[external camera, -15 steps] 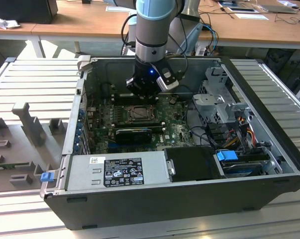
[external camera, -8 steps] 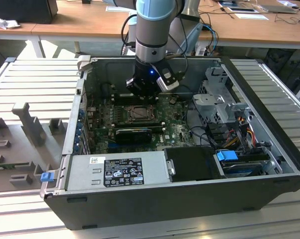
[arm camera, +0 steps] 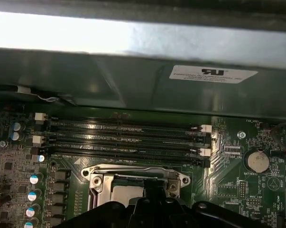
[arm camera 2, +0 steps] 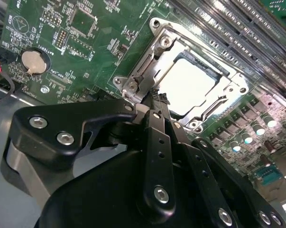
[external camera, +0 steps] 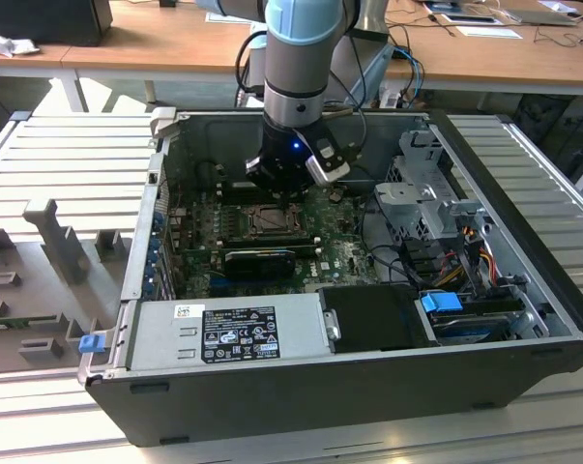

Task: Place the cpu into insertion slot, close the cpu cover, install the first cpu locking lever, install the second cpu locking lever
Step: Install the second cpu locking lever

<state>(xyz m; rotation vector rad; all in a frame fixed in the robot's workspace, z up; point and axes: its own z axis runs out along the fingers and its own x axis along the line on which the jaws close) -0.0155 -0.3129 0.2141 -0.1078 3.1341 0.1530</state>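
Closest to the exterior camera, along the lower middle of the frame, lies the long grey power supply box (external camera: 228, 333) with its black label, and just to the exterior view's right of it a bright blue plastic clip (external camera: 442, 302) on the drive bay. All of it sits inside the open dark metal computer case (external camera: 523, 290), which lies on its side on a ribbed grey table (external camera: 69, 164).

Further in, at the middle of the frame, the green circuit board (external camera: 344, 253) spreads out, and there the square dark insertion slot (external camera: 270, 220) with its metal edges is on show. The pale silver-grey square cpu (arm camera 2: 188, 85) is seated in that slot, bright under the light in the second wrist view, with the silvery metal cpu cover (arm camera 2: 154, 64) lying flat around it as a frame. The long black memory slots (arm camera: 128, 135) run just beside the socket.

Right above the socket hangs the black gripper (external camera: 289, 188) on the grey and light-blue robot arm (external camera: 301, 58). In the second wrist view its black fingers (arm camera 2: 158, 123) are drawn together to a narrow tip at the cover's near edge, grasping nothing that can be made out.

At the far top of the frame runs a wooden desk (external camera: 156, 43).
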